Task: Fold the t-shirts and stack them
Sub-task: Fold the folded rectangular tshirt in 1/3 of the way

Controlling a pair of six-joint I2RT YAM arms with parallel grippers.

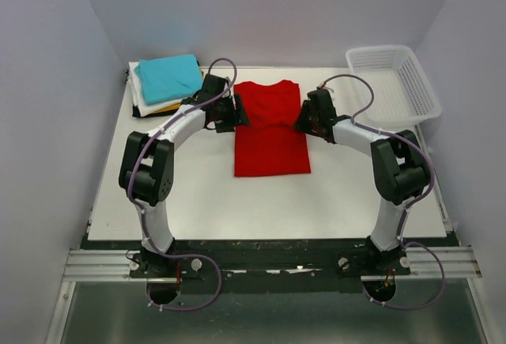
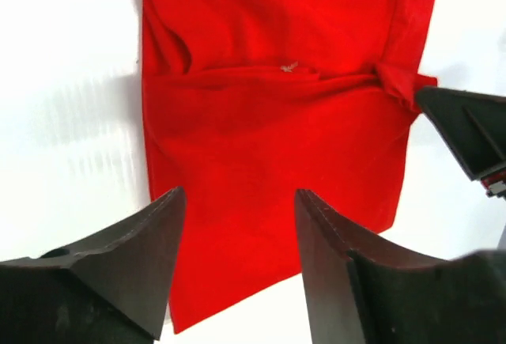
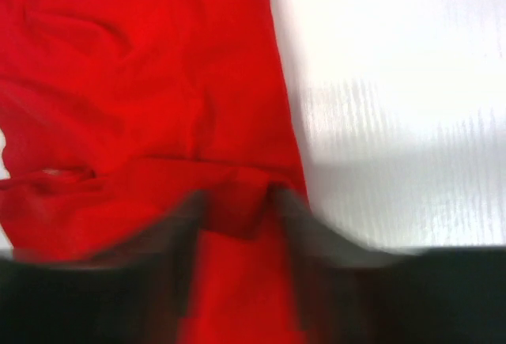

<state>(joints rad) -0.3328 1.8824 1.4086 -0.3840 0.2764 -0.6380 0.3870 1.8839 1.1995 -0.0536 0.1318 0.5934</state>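
The bright red t-shirt [image 1: 271, 130] lies flat mid-table, its sleeves folded in so it forms a narrow rectangle. My left gripper [image 1: 239, 115] is at its left edge. In the left wrist view it [image 2: 241, 195] is open and empty just above the red cloth [image 2: 269, 122]. My right gripper [image 1: 303, 120] is at the shirt's right edge. In the blurred right wrist view its jaws [image 3: 237, 202] stand apart over a small fold of red cloth [image 3: 142, 83]. A folded stack stands at the back left, the teal shirt [image 1: 168, 77] on top of white, orange and black ones.
A white lattice basket [image 1: 395, 83] stands at the back right corner. The white table [image 1: 198, 202] ends at a metal rail near the arm bases. Grey walls close in the left, right and back sides.
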